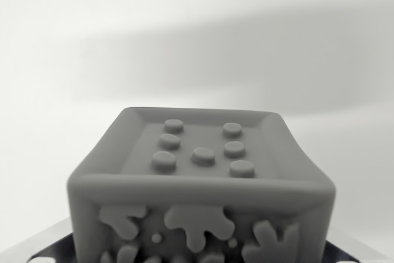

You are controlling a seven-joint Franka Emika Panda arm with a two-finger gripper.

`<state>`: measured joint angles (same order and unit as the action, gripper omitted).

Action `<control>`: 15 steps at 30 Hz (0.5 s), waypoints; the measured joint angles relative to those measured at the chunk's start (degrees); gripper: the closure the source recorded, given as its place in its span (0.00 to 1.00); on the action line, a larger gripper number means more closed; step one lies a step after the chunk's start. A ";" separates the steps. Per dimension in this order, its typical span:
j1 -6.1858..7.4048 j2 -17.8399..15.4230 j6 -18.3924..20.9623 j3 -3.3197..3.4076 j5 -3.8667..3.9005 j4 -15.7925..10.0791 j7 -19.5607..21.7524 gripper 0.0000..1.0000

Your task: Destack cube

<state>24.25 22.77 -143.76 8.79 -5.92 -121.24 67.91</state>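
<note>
Cube (200, 180) close below me, studs up.
My jaw tips show either side of it, about a cube's width apart. Risk: moving or releasing the held cube could tip whatever lies beneath.

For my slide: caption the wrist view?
Close-up of a grey cube, seven raised studs on top, against a white surface.

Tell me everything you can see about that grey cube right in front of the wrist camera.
The grey cube looks like matte moulded plastic or rubber with rounded edges. Its top face is recessed inside a raised rim and carries seven round raised studs. The near side shows raised splat-shaped reliefs and small dots. It sits upright, filling the lower middle of the wrist view against a plain white background. My jaw tips show at its lower corners; what lies beneath it is hidden.
</note>
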 joint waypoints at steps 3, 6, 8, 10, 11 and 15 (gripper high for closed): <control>0.46 0.21 0.05 -0.06 0.00 0.29 0.25 1.00; 0.87 0.40 0.10 -0.11 0.00 0.54 0.46 1.00; 1.20 0.56 0.14 -0.12 0.00 0.75 0.61 1.00; 1.53 0.77 0.20 -0.15 0.00 1.01 0.76 1.00; 1.70 0.86 0.24 -0.17 0.00 1.14 0.85 1.00; 2.31 1.13 0.34 -0.26 0.00 1.49 1.19 1.00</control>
<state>26.56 23.90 -143.43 8.53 -5.92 -119.75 69.10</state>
